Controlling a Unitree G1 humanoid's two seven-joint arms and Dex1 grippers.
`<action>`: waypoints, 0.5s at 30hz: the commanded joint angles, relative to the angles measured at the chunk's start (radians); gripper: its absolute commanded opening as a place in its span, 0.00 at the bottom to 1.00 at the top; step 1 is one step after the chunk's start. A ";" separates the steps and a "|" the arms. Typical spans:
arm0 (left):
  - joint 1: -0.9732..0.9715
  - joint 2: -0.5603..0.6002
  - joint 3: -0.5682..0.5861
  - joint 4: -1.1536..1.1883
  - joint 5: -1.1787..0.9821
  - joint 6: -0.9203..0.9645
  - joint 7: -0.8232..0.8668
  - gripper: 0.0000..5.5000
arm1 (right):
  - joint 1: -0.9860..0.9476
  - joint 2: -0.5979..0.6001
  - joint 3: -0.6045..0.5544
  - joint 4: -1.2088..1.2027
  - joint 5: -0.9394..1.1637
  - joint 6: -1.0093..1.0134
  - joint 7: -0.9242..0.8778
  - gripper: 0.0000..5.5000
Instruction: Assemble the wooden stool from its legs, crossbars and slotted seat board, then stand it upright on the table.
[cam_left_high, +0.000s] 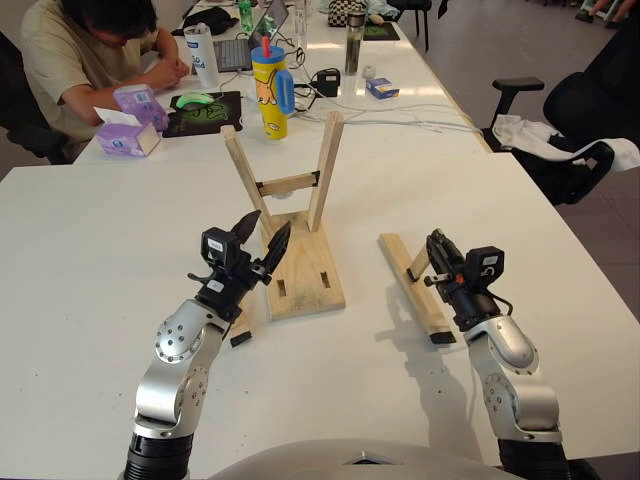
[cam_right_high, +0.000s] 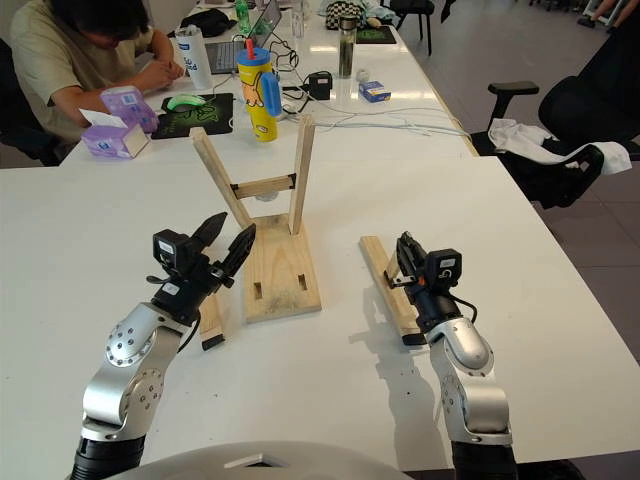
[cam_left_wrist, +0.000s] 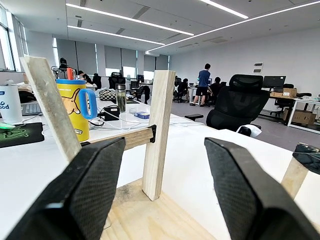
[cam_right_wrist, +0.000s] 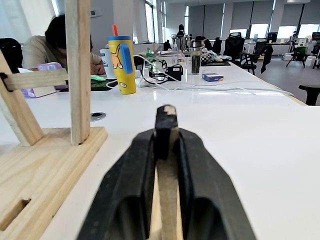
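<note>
R claw (cam_left_high: 436, 243) is clamped on a short wooden stick above a loose leg (cam_right_wrist: 168, 200) lying on the surface, long axis pointing away from the robot, just right of the board (cam_left_high: 305, 290) (R arm nearer). L claw (cam_left_high: 268, 225) gapes wide, empty, at the board's near-left edge. Count: 1 board, 2 upright legs (cam_left_high: 325, 170) w/ 1 crossbar (cam_left_high: 288, 183), 2 empty slots (cam_left_high: 282, 290).

**White table, three wooden parts**

The white table (cam_left_high: 90, 260) carries the slotted seat board (cam_left_high: 303, 292) flat near its centre. A loose leg (cam_left_high: 400, 258) lies at the board's 3 o'clock, and a short wooden piece (cam_right_high: 211, 325) at its 8 o'clock.
</note>
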 joint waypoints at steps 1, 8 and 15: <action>-0.010 0.002 -0.001 0.017 0.014 0.001 0.000 0.53 | 0.020 -0.006 0.023 0.087 -0.038 0.074 -0.003 0.08; -0.007 0.001 -0.001 0.021 0.018 -0.006 0.000 0.53 | 0.008 -0.023 0.023 0.083 -0.070 0.065 -0.007 0.08; 0.021 -0.004 -0.011 0.049 0.039 -0.028 -0.003 0.53 | -0.181 -0.014 -0.045 -0.118 0.055 0.207 -0.042 0.18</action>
